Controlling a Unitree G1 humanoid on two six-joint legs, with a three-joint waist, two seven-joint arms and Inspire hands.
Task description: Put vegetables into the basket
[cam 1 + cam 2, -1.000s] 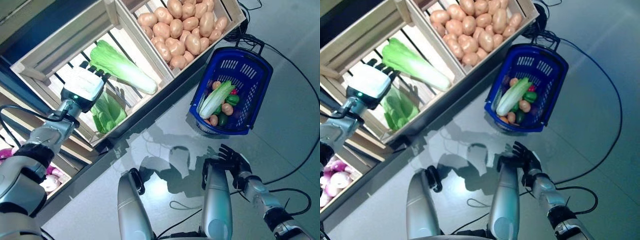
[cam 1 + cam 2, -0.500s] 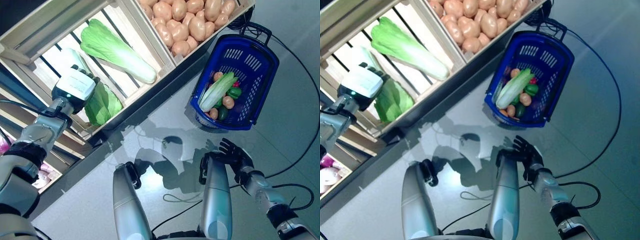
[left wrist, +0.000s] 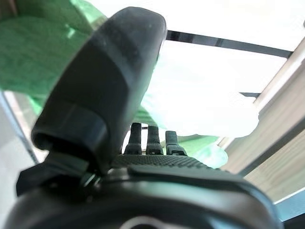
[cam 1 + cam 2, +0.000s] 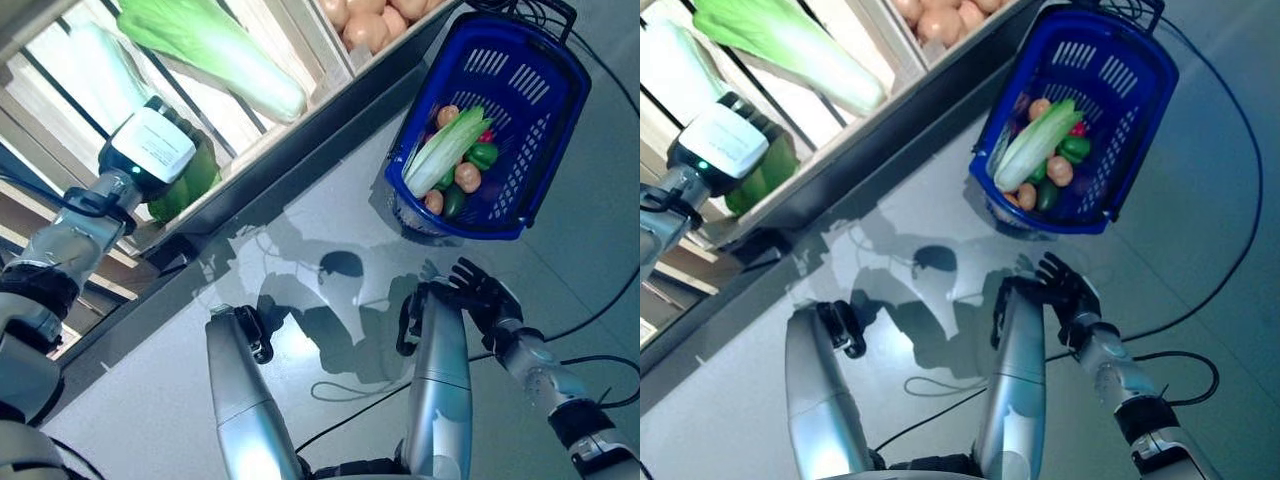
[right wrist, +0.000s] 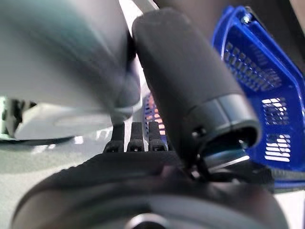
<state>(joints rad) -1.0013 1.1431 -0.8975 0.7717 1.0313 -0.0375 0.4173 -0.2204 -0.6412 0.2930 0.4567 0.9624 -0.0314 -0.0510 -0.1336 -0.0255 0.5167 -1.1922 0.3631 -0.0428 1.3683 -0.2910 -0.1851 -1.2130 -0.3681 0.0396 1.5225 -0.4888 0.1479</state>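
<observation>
The blue basket (image 4: 520,75) stands on the floor beside the stand. It holds a long pale-green cabbage (image 4: 443,152), a green pepper (image 4: 483,155), small potatoes (image 4: 466,177) and a dark green vegetable (image 4: 453,201). My left hand (image 4: 150,150) reaches into a wooden crate and lies on a green leafy vegetable (image 4: 192,178). In the left wrist view its fingers (image 3: 150,138) are straight against that leafy vegetable (image 3: 33,52). My right hand (image 4: 482,298) is open and empty, low over the floor, on the near side of the basket (image 5: 259,71).
The stand's slatted wooden crates (image 4: 300,35) run along the upper left, above a dark front edge (image 4: 300,150). A long pale cabbage (image 4: 215,45) lies in the crate just beyond my left hand. Grey floor lies between the stand and the basket.
The camera has shifted. My left hand has moved from beside the long cabbage down onto the green leafy vegetable. My right hand has stayed near the basket.
</observation>
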